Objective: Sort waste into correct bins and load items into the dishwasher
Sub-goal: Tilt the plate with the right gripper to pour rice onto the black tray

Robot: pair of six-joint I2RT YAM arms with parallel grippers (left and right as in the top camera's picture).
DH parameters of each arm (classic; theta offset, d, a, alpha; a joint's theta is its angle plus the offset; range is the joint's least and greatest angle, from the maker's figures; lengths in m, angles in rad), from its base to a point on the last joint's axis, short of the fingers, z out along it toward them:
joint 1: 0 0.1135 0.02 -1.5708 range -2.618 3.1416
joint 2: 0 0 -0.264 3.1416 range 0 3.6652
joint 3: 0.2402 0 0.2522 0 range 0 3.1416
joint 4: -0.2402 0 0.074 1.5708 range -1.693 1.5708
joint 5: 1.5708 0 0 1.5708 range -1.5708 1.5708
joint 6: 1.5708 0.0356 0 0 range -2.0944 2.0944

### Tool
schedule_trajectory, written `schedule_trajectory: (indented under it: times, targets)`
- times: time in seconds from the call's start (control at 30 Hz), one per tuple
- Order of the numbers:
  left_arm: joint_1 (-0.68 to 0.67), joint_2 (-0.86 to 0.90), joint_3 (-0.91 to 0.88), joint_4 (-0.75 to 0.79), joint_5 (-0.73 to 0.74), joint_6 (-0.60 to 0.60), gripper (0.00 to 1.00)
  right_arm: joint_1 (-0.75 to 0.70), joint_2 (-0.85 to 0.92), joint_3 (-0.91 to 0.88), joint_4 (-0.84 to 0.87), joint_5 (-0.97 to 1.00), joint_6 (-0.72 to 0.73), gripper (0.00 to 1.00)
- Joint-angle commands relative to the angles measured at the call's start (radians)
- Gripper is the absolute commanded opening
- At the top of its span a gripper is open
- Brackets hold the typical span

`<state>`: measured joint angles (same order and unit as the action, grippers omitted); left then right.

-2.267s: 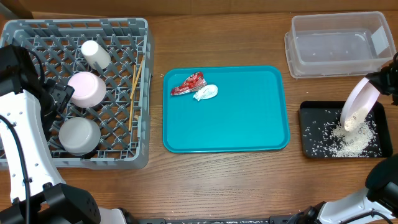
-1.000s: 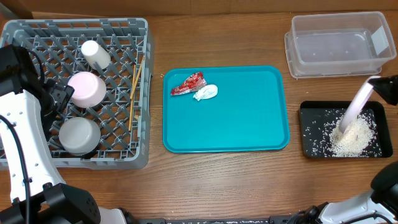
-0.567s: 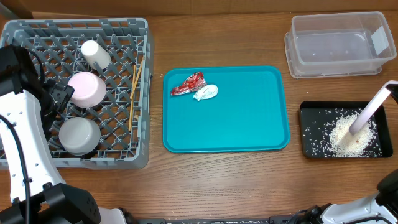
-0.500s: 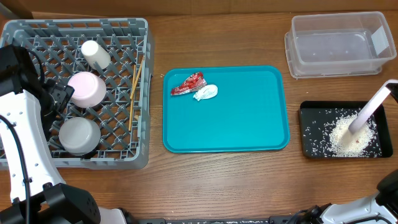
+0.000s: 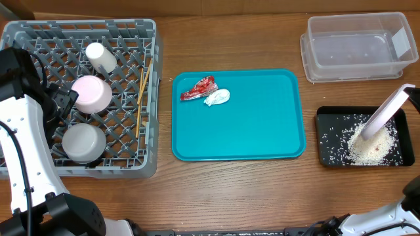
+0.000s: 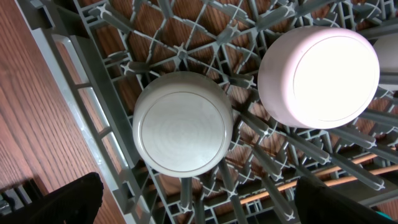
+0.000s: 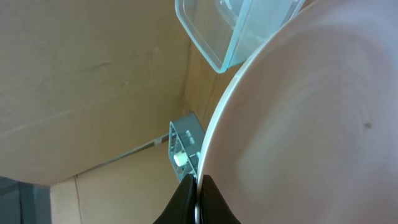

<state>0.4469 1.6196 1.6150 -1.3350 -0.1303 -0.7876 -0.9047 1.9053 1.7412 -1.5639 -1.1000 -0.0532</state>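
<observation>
- Now the large white plate [image 5: 384, 117] stands tilted over the black tray [image 5: 326, 157], its lower edge above the rice crumbs [image 5: 371, 145].
- The right gripper [image 7: 196, 191] is closed on the plate's rim.
- The left gripper [image 6: 198, 204] hangs wide open above two bowls [image 6: 180, 121] [image 6: 318, 74] in the grey rack [image 5: 151, 65].
- Red wrapper [image 5: 199, 87] and white scrap [image 5: 217, 98] lie on the teal tray [image 5: 262, 131].
- A brown wooden table [image 5: 230, 190] carries everything; a cardboard wall [image 7: 81, 81] rises behind the clear tub [image 5: 354, 46].

We read no words, brands or numbers anywhere: the red wrapper's [image 5: 199, 88] print is too small, and the white label [image 5: 399, 43] at the clear tub's [image 5: 354, 47] 3 o'clock end is illegible.
</observation>
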Motion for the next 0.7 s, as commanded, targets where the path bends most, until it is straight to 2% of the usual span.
schedule_trajectory:
  times: [0.0,0.2,0.53,0.67]
  targets:
    - [0.004,-0.004,0.003,0.001,0.000,-0.024,1.00,-0.016,0.009,0.025,0.026,-0.013,0.004,0.04]
    - [0.004,-0.004,0.003,0.001,0.000,-0.024,1.00,-0.061,0.020,0.025,-0.028,0.007,-0.031,0.04]
    - [0.004,-0.004,0.003,0.001,0.000,-0.024,1.00,-0.105,0.019,0.025,-0.124,-0.009,-0.184,0.04]
    - [0.004,-0.004,0.003,0.001,0.000,-0.024,1.00,-0.105,0.020,0.025,-0.094,-0.017,-0.172,0.04]
